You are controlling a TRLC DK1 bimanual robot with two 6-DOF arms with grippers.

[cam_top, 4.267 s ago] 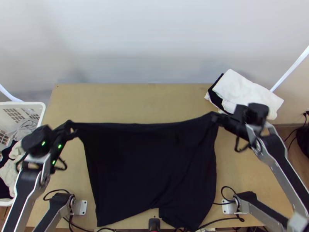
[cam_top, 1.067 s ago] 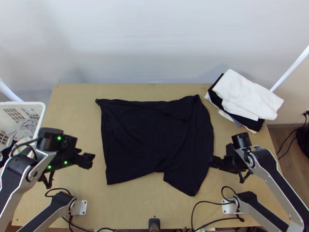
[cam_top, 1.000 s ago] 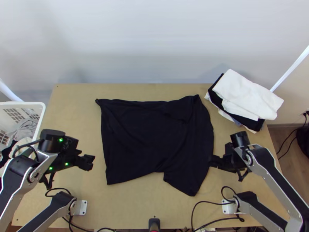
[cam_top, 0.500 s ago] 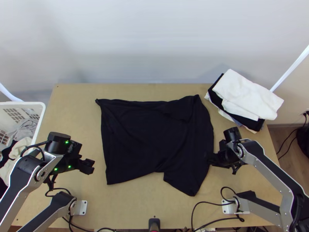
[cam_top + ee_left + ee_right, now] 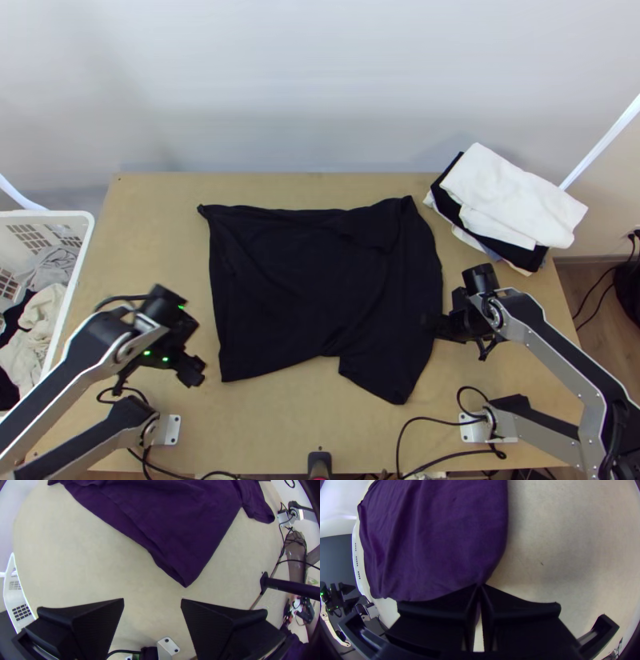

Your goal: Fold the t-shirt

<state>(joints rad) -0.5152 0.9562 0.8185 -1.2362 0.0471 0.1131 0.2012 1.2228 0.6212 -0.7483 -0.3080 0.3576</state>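
Since the last frame, the left hand (image 5: pixel 192 371), wide apart, sits closer to the table's (image 5: pixel 152 208) near edge. The right hand (image 5: pixel 434 325) pinches the one T-shirt (image 5: pixel 320 280), spread mid-table; one basket (image 5: pixel 81 248) stands past the left edge.

Place: looks like a lab where robots work
Robot arms: two big ones (image 5: pixel 552 360), at a plain wood table (image 5: pixel 152 208)
Wires: black and loopy (image 5: pixel 472 387), lying by the arms
Wall: pale and bare (image 5: pixel 320 80)
Floor: brown wood (image 5: pixel 582 276), a bit like a house
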